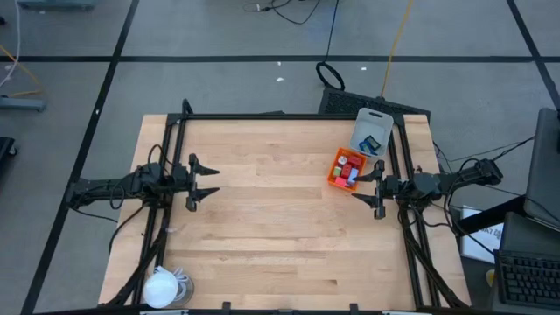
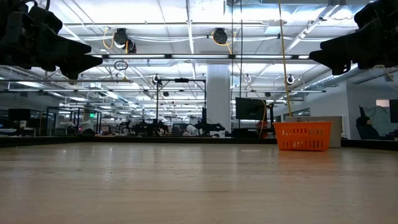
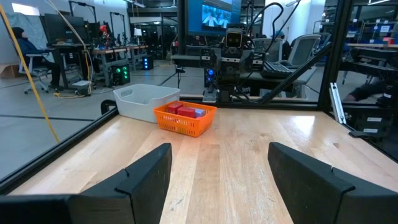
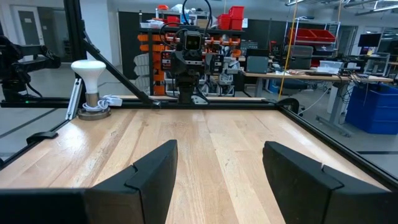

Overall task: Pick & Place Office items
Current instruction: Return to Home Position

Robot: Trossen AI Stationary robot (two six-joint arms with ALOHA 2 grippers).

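Hanging level over the left side of the tabletop (image 1: 262, 227), my left fingers (image 1: 199, 182) are spread wide with nothing between them, tips pointing across the wood toward the right. My right fingers (image 1: 374, 186) face them from the right side, less widely parted and holding nothing. Between the two pairs lies a broad stretch of open wood. The near half is open as well, apart from a white bulb-shaped lamp (image 1: 162, 287) at the near left corner. A black frame (image 1: 262, 115) runs along the far edge and down both sides, close by each wrist.

Just beside my right fingers, toward the far edge, stands the orange basket (image 1: 335, 175), set askew to the tabletop's edges. In it lie red blocks (image 1: 344, 163) and a blue piece (image 1: 353, 177); which way each points I cannot tell. Close against the basket's far side is the pale grey bin (image 1: 372, 121), by the right rail near the far right corner. Its long axis runs roughly far to near, slightly tilted. It holds a blue flat piece (image 1: 371, 145) with something dark beside it.
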